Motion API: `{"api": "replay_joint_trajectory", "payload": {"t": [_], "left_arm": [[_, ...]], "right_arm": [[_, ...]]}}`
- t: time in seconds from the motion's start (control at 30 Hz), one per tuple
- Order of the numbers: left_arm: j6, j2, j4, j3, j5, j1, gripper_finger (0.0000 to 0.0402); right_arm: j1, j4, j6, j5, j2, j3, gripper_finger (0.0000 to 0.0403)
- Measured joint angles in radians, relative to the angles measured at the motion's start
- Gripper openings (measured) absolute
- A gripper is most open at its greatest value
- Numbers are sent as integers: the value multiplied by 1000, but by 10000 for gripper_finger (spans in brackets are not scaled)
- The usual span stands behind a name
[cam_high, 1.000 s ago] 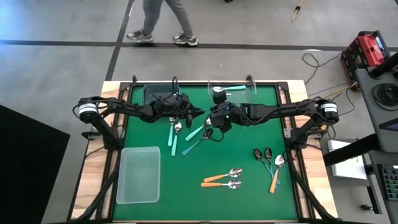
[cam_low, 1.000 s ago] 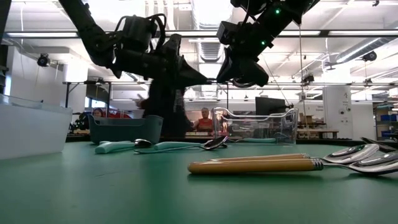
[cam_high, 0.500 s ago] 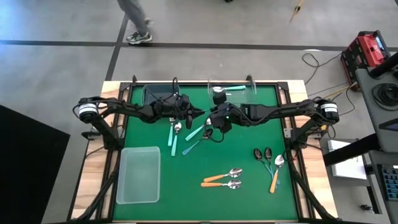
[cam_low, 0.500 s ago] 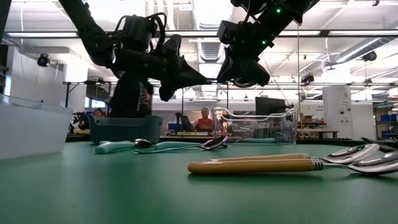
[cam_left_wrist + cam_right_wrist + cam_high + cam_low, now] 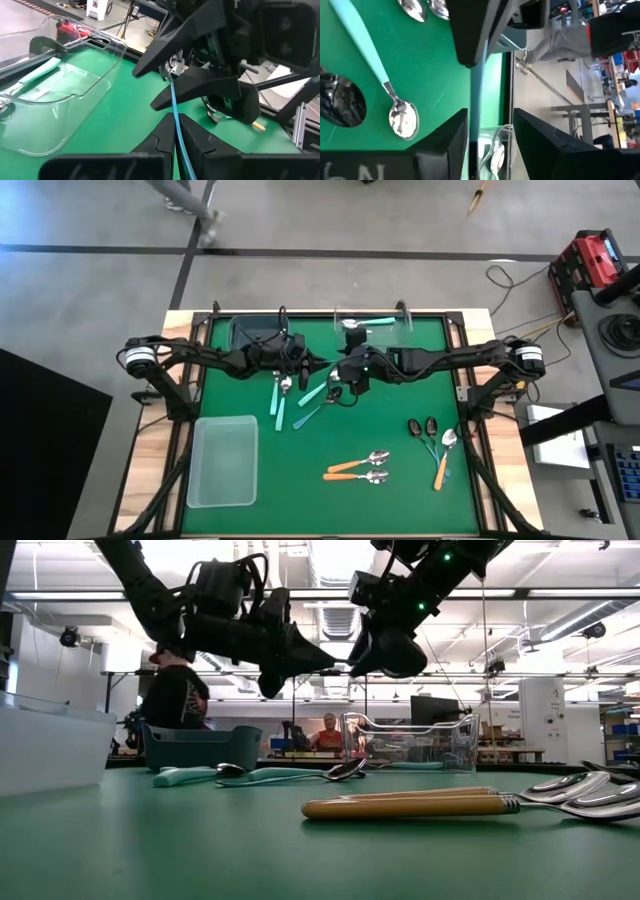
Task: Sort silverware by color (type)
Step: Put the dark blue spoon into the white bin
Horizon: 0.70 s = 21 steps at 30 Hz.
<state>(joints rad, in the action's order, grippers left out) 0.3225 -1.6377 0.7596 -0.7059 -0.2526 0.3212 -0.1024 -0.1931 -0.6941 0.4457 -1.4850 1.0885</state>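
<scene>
Blue-handled spoon (image 5: 173, 107): clamped in left tool (image 5: 175, 131) | right tool (image 5: 490, 135): spread around it, ungripped | mid-air handover above surface (image 5: 400, 450)

From above, the two grippers meet over the table's far middle, hiding most of the thin light-blue spoon handle (image 5: 173, 107); its bowl can't be seen.

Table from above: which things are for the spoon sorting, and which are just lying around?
For the job: teal spoons, orange spoons, dark spoons, one blue-handled spoon pinched in the left hand, clear tray, dark bin, white tub.

Just lying about: red toolbox, floor cables, a person beyond the table.
</scene>
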Motion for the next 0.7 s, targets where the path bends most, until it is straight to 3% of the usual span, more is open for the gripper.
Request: {"api": "replay_joint_trajectory", "payload": {"t": [0.43,0.7], "left_arm": [[-75,39,15,16,59,6,0],[-110,188,47,67,61,40,0]], "right_arm": [[4,113,137,-12,179,0,147],[6,161,261,-210,367,-14,134]]}}
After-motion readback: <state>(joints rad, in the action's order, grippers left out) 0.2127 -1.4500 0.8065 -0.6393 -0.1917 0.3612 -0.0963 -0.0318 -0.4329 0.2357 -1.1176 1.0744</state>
